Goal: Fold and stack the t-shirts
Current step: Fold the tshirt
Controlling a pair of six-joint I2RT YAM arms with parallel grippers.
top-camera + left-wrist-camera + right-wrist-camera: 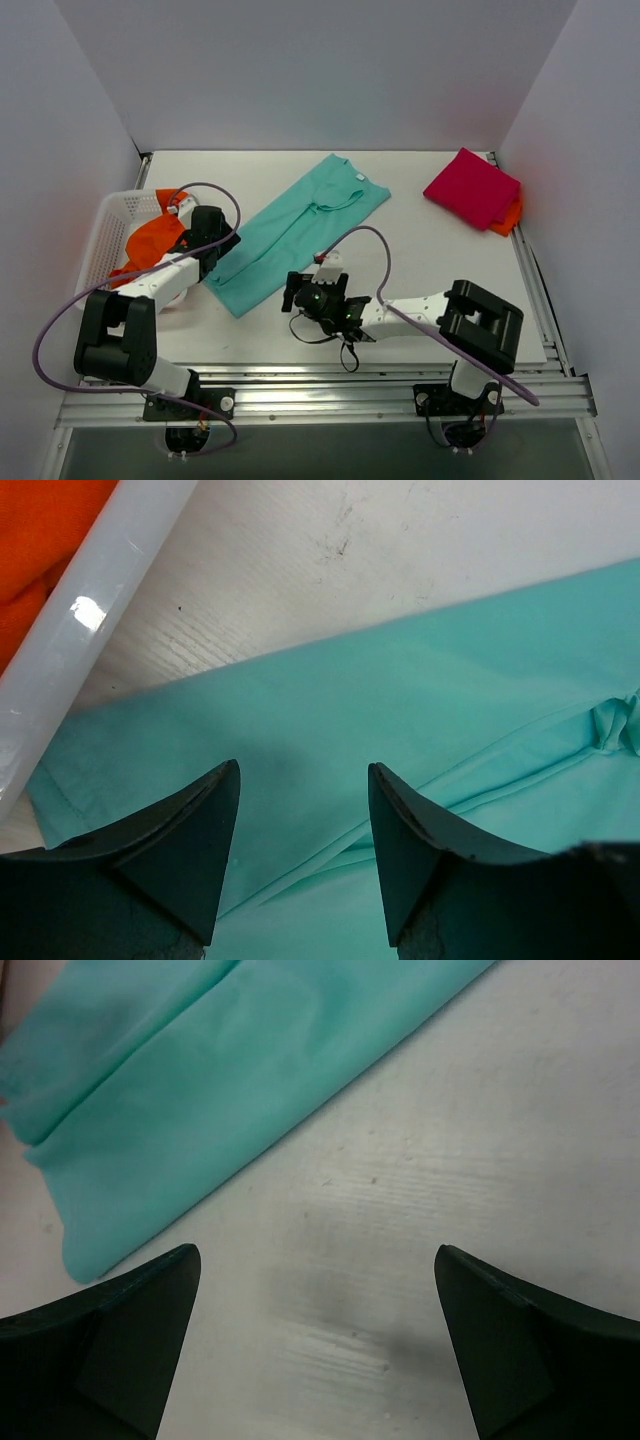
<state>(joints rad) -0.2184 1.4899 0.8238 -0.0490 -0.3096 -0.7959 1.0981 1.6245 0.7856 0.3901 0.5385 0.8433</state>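
The teal t-shirt lies on the counter as one long strip, already folded in along its length. Its long axis runs on a slant, from the hem end under your left jaws away to the collar end, far ahead of both arms.

Your left jaws stand part open with nothing between them. They hang right over the hem end, and cloth fills the gap in the left wrist view. Your right jaws are spread wide and empty over bare counter. The hem's near corner lies just ahead of them and to their left, not beneath them.

So the left arm is the nearer one, and I judge the right must shift left to meet the hem before any crosswise fold.

The folded magenta t-shirt sits on an orange one, far to the right beyond your right jaws. Another orange t-shirt waits in the basket beside your left jaws.
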